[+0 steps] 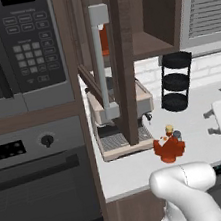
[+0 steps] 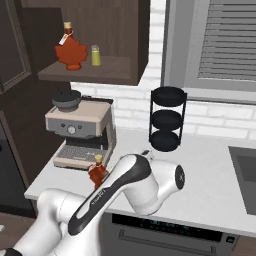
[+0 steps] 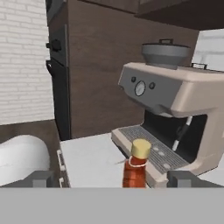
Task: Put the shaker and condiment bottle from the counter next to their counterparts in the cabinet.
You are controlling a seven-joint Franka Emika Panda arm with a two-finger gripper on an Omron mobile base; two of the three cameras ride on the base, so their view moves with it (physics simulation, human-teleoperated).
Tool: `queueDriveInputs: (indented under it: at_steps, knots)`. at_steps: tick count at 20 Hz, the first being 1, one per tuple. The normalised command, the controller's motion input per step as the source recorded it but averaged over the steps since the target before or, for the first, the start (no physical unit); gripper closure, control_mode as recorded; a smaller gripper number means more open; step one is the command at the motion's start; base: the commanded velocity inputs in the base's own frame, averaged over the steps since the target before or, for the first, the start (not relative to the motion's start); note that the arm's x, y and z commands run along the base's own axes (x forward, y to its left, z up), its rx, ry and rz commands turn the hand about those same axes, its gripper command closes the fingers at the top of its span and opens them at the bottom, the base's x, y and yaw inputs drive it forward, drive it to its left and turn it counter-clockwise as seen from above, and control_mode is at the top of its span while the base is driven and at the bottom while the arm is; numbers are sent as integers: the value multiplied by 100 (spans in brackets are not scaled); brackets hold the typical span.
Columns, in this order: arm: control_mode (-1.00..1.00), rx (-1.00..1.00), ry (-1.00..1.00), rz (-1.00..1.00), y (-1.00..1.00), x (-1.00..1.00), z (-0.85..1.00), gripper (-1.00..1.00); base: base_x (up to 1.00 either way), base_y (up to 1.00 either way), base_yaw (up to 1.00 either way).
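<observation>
No brand or label text is legible anywhere; the microwave [image 1: 18, 43] display and keypad are too blurred to read. My gripper [image 3: 111, 179] hangs low over the counter [image 1: 142, 170] with its fingertips [image 3: 41, 178] spread wide apart, holding and touching nothing. The condiment bottle [image 3: 135, 168] stands upright on the counter ahead of them, tan cap up, just in front of the beige espresso machine [image 3: 175, 109]. The shaker [image 1: 177, 135] sits right beside that bottle. In the open cabinet [image 2: 115, 30] above, a matching leaf-shaped bottle [image 2: 70, 50] and a yellowish shaker [image 2: 95, 56] stand on the shelf.
</observation>
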Motion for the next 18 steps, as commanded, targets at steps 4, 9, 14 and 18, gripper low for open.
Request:
queueDriveInputs:
  at_steps: [4,9,14,18]
  knots:
    - [-100,0,-1,0,55,35,-11,-100,0,0,0]
    - [-100,0,1,0,19,11,-5,-100,0,0,0]
    - [-100,0,15,0,11,46,-23,-100,0,0,0]
    - [-100,0,16,0,6,44,-20,-100,0,0,0]
